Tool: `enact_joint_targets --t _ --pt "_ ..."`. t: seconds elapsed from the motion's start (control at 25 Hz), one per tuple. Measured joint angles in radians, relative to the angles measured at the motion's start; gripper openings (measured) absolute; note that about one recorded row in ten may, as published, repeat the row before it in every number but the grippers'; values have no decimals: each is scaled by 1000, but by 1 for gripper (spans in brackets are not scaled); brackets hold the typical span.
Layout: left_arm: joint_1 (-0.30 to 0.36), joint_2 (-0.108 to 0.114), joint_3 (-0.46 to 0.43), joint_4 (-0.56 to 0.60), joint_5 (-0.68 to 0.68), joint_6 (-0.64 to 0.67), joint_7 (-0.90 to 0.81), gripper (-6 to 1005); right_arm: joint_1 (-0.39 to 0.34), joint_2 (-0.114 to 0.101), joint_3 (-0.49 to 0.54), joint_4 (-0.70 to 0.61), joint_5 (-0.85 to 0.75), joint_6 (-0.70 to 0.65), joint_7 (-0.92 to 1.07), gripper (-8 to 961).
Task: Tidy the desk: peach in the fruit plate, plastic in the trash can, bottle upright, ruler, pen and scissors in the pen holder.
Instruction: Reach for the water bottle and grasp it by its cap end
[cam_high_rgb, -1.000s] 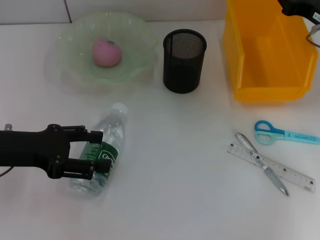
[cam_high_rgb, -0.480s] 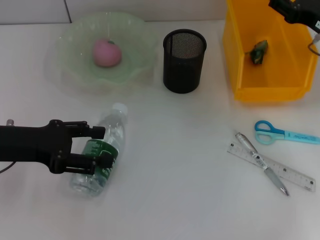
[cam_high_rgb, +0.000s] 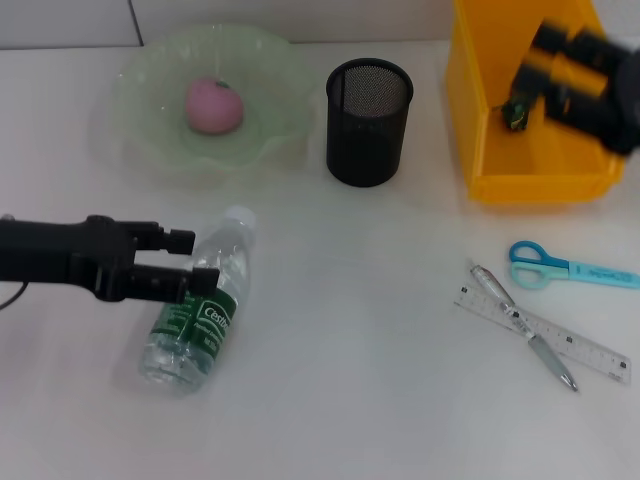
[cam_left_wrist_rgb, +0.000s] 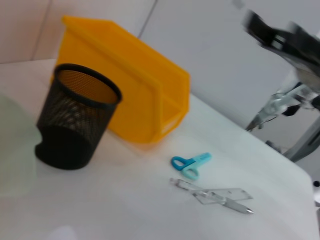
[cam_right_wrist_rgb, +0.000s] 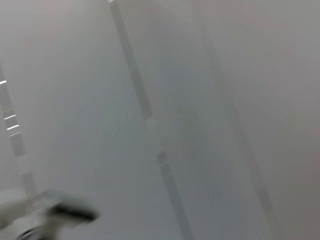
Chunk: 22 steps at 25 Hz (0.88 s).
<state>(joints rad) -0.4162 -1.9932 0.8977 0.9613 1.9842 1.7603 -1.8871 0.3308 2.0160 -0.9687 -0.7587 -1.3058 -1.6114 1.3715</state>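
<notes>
At seven o'clock on the white tabletop (cam_high_rgb: 350, 400), a clear plastic water bottle with a green label and white cap (cam_high_rgb: 200, 305) lies on its side, cap toward twelve. The left gripper (cam_high_rgb: 195, 260) reaches in from nine o'clock, its black fingers (cam_high_rgb: 180, 239) open above and to the left of the bottle's upper body, not visibly clamped. At eleven o'clock a pink peach (cam_high_rgb: 213, 105) sits in the pale green wavy-rimmed glass plate (cam_high_rgb: 140, 75). Just beside the plate, at twelve, stands a black mesh cylindrical pen holder (cam_high_rgb: 368, 122). At one o'clock is the yellow plastic bin (cam_high_rgb: 500, 180), a small dark green crumpled scrap (cam_high_rgb: 517, 110) inside it; the right gripper (cam_high_rgb: 580, 75) is above the bin, blurred, finger state unclear. At four o'clock lie blue-handled scissors (cam_high_rgb: 565, 266), and near them a clear plastic ruler (cam_high_rgb: 590, 352) with a silver pen (cam_high_rgb: 520, 322) lying across it.
</notes>
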Motion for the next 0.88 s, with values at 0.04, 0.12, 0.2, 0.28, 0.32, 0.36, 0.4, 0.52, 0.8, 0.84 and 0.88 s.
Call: enact_joint_targets --t 0.04,0.12,0.2,0.28,0.32,0.36,0.4,0.52,0.8,0.84,0.88 --pt "0 0 0 0 0 0 0 718 3 -8 2 -3 -45 -52 23 680" --pt "-17 -8 -3 38 42 -21 -59 717 16 -25 6 -7 -146 -150 54 680" --pt "-52 -17 -2 69 95 -36 -140 716 28 -31 7 -7 -287 -218 55 680" --pt "-85 -21 2 88 129 -36 -215 715 30 -28 7 -5 -329 -223 46 680" --pt "-107 -25 8 103 153 -34 -262 715 31 -23 6 -1 -365 -222 36 680" --pt "-135 -30 17 125 183 -32 -316 714 33 -15 5 4 -400 -220 25 680" --pt "-159 -37 26 144 209 -31 -356 714 34 -6 3 8 -437 -218 16 680" --pt "-241 -64 45 197 337 -33 -486 712 41 17 7 13 -520 -213 5 680" --pt "-333 -76 110 185 538 -114 -750 709 54 31 6 78 -545 -142 -15 680" --pt "-336 -76 118 185 553 -122 -770 709 54 31 6 88 -545 -135 -27 680" --pt "-339 -76 121 184 568 -134 -796 708 54 31 6 98 -545 -128 -39 680"
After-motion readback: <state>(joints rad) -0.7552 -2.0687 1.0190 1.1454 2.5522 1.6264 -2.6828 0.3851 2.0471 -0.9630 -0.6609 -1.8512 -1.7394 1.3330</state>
